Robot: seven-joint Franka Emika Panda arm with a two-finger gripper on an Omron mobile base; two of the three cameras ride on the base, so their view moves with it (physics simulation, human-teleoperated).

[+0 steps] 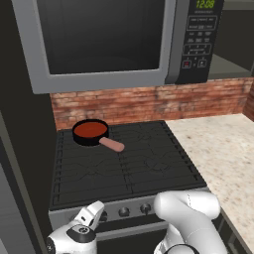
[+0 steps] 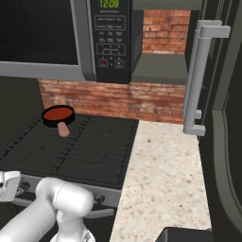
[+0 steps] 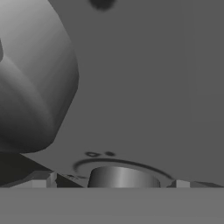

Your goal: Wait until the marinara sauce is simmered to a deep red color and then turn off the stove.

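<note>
The marinara sauce (image 1: 90,129) (image 2: 58,113) is a smooth red disc in a small black skillet (image 1: 82,136) with a pinkish handle. The skillet rests on the rear left burner of the stove (image 1: 129,158) (image 2: 71,149). My gripper (image 1: 99,212) (image 3: 111,183) is down at the silver front panel, at its left end, well below and in front of the skillet. In the hand view a round knob (image 3: 123,177) sits close between the two fingertips (image 3: 41,180), which stand wide apart. The gripper is open and holds nothing.
More knobs (image 1: 124,212) line the front panel to the right of the hand. A thick grey bar (image 3: 30,78) lies close beside it in the hand view. A microwave (image 1: 114,39) hangs above the cooktop. A speckled counter (image 2: 165,175) runs right of the stove, before a tall dark cabinet (image 2: 222,142).
</note>
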